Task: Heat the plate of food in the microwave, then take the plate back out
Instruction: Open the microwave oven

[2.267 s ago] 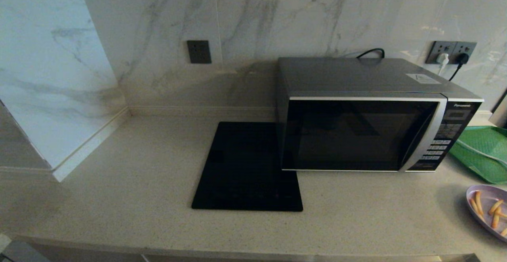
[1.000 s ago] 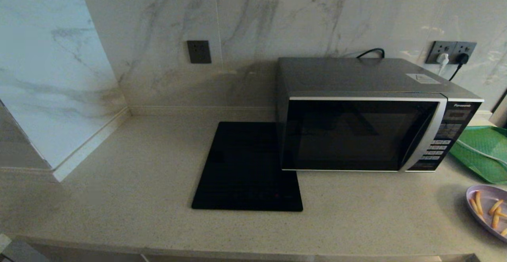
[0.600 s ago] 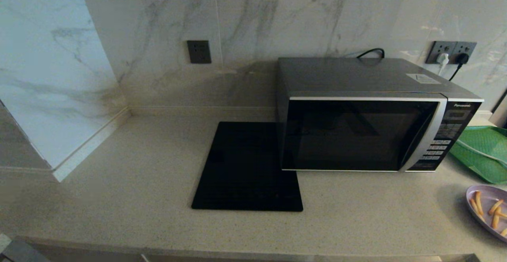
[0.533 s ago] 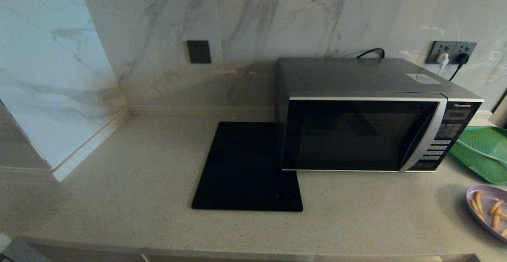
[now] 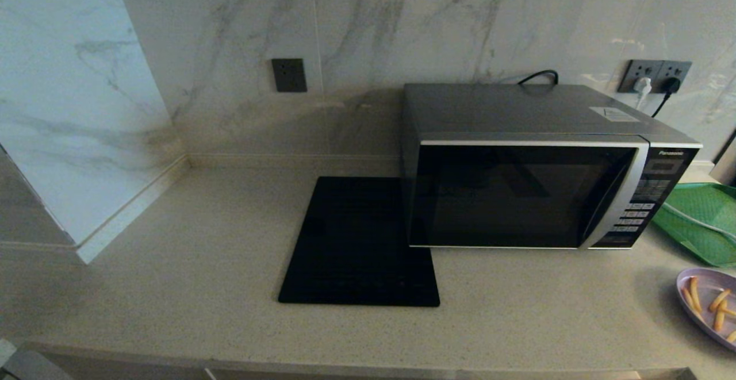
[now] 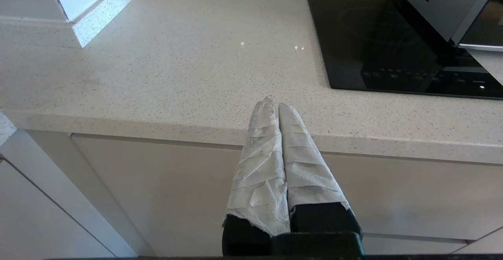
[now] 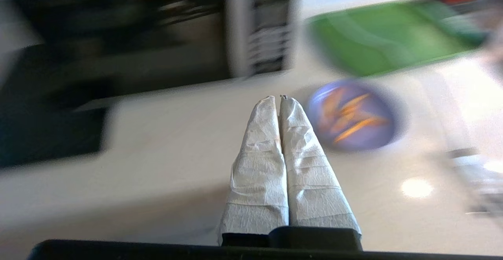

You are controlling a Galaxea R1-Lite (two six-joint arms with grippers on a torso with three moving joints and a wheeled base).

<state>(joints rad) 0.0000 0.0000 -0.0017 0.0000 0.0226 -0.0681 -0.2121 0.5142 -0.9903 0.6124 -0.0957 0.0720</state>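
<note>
My right gripper (image 7: pixel 279 99), jaws pressed together and empty, hangs above the bench near the plate of food (image 7: pixel 351 115), since the microwave (image 5: pixel 540 167) door is closed.

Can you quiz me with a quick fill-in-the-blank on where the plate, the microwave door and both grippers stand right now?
1. The microwave door is ____.
2. The plate of food sits on the ____, not inside the microwave.
3. The tray beside the microwave's button panel is coloured ____.
4. The left gripper and right gripper both have their wrapped fingers ____, holding nothing.

Missing words: closed; counter; green; shut
</note>
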